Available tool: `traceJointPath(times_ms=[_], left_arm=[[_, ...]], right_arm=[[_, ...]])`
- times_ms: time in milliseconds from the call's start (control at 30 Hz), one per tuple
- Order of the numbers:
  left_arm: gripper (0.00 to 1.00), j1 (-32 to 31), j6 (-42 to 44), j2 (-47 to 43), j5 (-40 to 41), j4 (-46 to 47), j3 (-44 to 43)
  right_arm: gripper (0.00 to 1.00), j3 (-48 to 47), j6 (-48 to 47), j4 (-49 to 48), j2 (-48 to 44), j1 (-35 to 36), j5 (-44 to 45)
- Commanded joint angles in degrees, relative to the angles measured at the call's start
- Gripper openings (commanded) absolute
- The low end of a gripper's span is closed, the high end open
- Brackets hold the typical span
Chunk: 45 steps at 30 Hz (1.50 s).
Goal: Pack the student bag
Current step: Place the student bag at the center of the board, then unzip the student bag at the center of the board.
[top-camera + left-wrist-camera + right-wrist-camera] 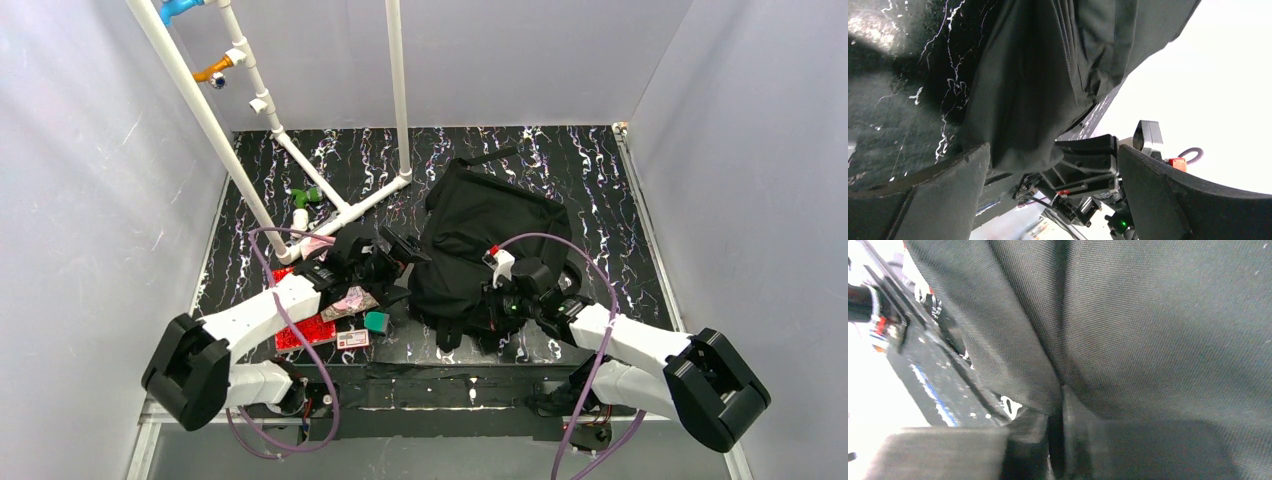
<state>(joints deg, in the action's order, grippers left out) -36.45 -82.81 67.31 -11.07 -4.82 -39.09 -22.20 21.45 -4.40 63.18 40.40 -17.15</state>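
1. Firstly, from the top view, the student bag (490, 225) is seen lying flat on the right-centre of the table (610, 180). Its long axis runs from the near edge to the far edge, leaning slightly right. Its straps trail toward the near edge, and a dark handle-like end points to the far side.
2. The table is covered in black sheet with white marbling and is enclosed by plain pale walls. A white pipe frame (300, 165) stands at the far left. A red item (300, 335), a teal block (376, 321) and a small card (352, 340) are located near the left arm.
3. The left gripper (400, 250) is positioned just beside the bag's left edge. The right gripper (500, 300) is placed at the bag's near end.
4. In the left wrist view, the left gripper (1053, 155) is held wide apart. A hanging edge of the student bag (1038, 75) is seen between the fingers (923, 200); contact cannot be determined.
5. In the right wrist view, the right gripper (1057, 440) is closed narrowly, and a fold of the student bag (1148, 315) is pinched between its fingers (1148, 450).
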Motion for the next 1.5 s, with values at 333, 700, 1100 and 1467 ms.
traceJointPath(times_ms=[333,700,1100,1467], left_arm=[[0.63,-2.0,13.6,11.0,-1.9,5.3,-0.4],[0.38,-5.3,26.3,15.5,4.0,-4.5,-1.4],[0.30,-9.1,32.5,16.0,2.4,-5.2,-3.9],[0.72,-9.5,36.7,8.1,0.4,0.8,-4.0]], right_arm=[[0.89,-7.9,4.4,15.2,-5.6,0.2,2.6],[0.91,-26.6,3.7,27.2,2.2,-6.5,29.1],[0.53,-34.3,-3.2,17.7,24.9,-18.9,15.4],[0.45,-6.5,2.0,-11.6,19.1,-15.9,14.6]])
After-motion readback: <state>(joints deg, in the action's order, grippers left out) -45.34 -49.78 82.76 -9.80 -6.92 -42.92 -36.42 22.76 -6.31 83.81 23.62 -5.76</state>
